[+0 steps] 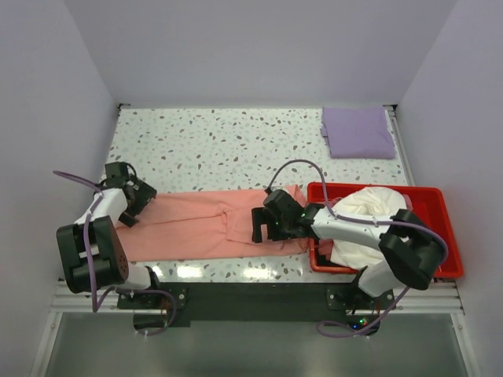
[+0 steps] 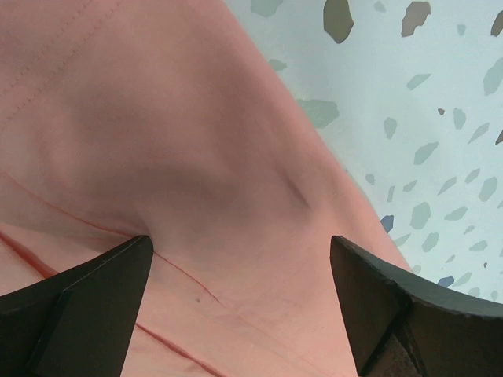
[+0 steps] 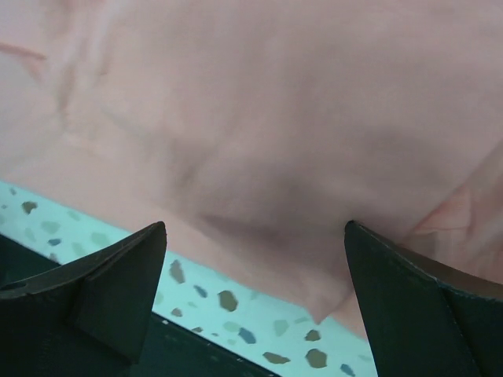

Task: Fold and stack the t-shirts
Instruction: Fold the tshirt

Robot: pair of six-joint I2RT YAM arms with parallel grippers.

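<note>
- A salmon-pink t-shirt [image 1: 196,224] lies spread in a long band across the near part of the table [image 1: 220,145], between the two arms. It is soft matte cloth with shallow creases and thin stitched seam lines.
- The table is a smooth white top scattered with grey and dark terrazzo-like flecks.
- The left gripper [image 1: 137,196] sits at the shirt's left end. In the left wrist view its black wedge-shaped fingers [image 2: 86,298] stand wide apart, released, with pink cloth below them and nothing pinched.
- The right gripper [image 1: 263,224] is over the shirt's right part, by its near hem. In the right wrist view its fingers [image 3: 102,287] are also spread wide and hold nothing. The cloth edge and speckled tabletop show between them.
- A lavender t-shirt [image 1: 359,132], folded into a neat flat rectangle, rests at the far right corner, well apart from the pink one.
- A red plastic bin [image 1: 428,196] stands at the right, just beside the pink shirt's right end.
- A cream-white t-shirt [image 1: 369,212] is heaped in the bin in rounded folds. The right arm crosses over it.
- Purple cables [image 1: 302,166] loop along both arms.
</note>
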